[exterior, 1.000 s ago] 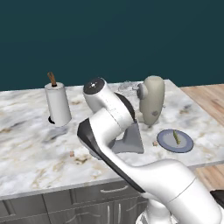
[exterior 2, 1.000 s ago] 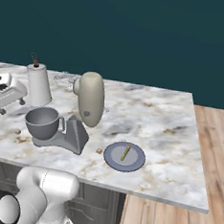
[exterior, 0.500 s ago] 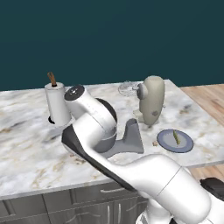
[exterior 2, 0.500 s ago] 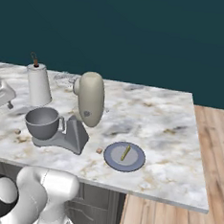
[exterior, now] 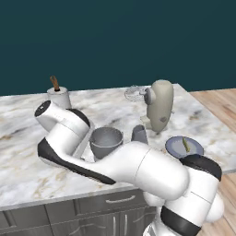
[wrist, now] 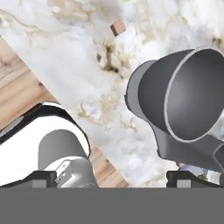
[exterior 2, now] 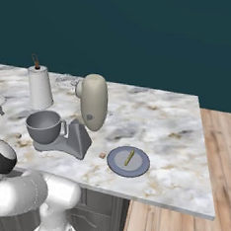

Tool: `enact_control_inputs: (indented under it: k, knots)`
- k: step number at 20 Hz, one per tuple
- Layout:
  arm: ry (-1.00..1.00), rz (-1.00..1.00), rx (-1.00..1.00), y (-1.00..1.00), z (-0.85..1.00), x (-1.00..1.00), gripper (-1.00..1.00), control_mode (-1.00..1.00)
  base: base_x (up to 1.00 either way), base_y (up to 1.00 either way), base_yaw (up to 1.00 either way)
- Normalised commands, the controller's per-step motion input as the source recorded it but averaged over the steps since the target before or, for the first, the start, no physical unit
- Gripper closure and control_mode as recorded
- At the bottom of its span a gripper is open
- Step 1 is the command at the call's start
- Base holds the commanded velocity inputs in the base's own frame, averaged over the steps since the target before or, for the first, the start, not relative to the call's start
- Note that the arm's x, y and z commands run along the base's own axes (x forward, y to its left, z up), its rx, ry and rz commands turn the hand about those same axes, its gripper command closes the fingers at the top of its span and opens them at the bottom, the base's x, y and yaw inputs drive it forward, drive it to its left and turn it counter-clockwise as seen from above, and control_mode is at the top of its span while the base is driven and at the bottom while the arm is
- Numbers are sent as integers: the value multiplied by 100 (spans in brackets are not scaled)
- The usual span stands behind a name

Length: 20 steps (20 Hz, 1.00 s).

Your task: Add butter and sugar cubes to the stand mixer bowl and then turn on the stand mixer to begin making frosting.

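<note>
Your end effector (wrist: 111, 177) is hanging wide open, gripping nothing. The stand mixer (exterior 2: 87, 116) is carrying the stand mixer bowl (exterior 2: 43, 126) near the counter's (exterior 2: 161, 121) front edge. The butter (exterior 2: 129, 158) is lying on the plate (exterior 2: 117, 162). 1 sugar cube (wrist: 117, 27) is sitting beside the bowl.

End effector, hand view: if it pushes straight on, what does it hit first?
Probably bare marble counter beside the stand mixer bowl, with one sugar cube farther along; depth is unclear.

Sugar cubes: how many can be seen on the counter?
2. One cube lies between the mixer base and the plate; the other lies left of the bowl. More may be hidden.
</note>
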Motion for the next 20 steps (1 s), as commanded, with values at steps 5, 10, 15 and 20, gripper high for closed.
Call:
enact_control_inputs:
  k: [5,10,15,20]
  knots:
    - [28,8,-28,44,-32,38,-100,-100,0,0,0]
    - [26,5,-32,27,-34,43,-100,-100,0,0,0]
    - [27,6,-30,22,-27,37,-100,-100,0,0,0]
    - [27,7,-27,29,-21,29,-100,-100,0,0,0]
